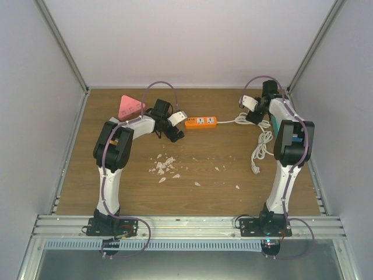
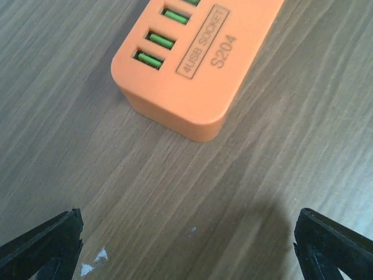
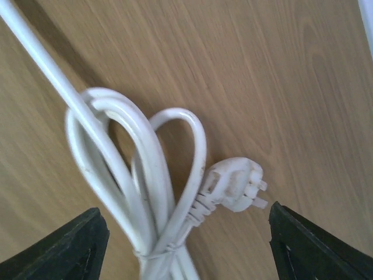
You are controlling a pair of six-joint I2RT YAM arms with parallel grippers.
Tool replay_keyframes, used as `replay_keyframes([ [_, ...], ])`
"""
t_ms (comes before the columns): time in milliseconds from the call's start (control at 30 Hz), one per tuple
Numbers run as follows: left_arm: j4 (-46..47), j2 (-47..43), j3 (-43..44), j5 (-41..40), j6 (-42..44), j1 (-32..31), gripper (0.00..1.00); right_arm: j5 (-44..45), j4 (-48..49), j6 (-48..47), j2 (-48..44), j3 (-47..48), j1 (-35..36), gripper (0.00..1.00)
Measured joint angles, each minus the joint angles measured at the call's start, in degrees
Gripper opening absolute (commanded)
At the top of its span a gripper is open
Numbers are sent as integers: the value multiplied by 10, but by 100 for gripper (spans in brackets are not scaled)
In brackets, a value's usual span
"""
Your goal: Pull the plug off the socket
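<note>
Lying flat at the upper centre of the wooden table (image 1: pixel 116 186), one orange plastic power strip (image 1: pixel 201 122) is faced by the left pincer (image 2: pixel 187 239), which is spread wide and holds nothing, probably so that the strip can be steadied. Four green USB slots (image 2: pixel 160 39) are counted on it. At the right, one tied white cable bundle (image 3: pixel 145 192) with one white plug (image 3: pixel 236 186) is seen loose under the right pincer (image 3: pixel 185 233), less widely open and empty. No plug seated in a socket can be made out.

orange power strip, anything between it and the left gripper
Nothing visible does. Only bare table lies between the open left gripper and the orange power strip; a small white scrap sits off to the side.
</note>
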Motion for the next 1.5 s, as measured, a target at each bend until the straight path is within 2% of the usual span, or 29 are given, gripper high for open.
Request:
replay_keyframes([
  [267, -5, -59, -40, 18, 5, 0, 99, -61, -74, 10, -80, -11, 0, 84],
  [467, -9, -114, -80, 38, 7, 0, 99, -69, -106, -13, -203, -97, -2, 83],
  [567, -14, -124, -86, 50, 8, 0, 99, -64, -125, -26, -226, -135, -10, 83],
  [967, -27, -143, -109, 73, 9, 0, 99, -46, -162, -63, -235, -189, -141, 78],
  [1367, -28, -144, -109, 76, 9, 0, 99, -42, -180, -79, -221, -236, -147, 72],
  [1500, -28, -144, -109, 76, 8, 0, 99, -44, -182, -83, -215, -257, -147, 64],
])
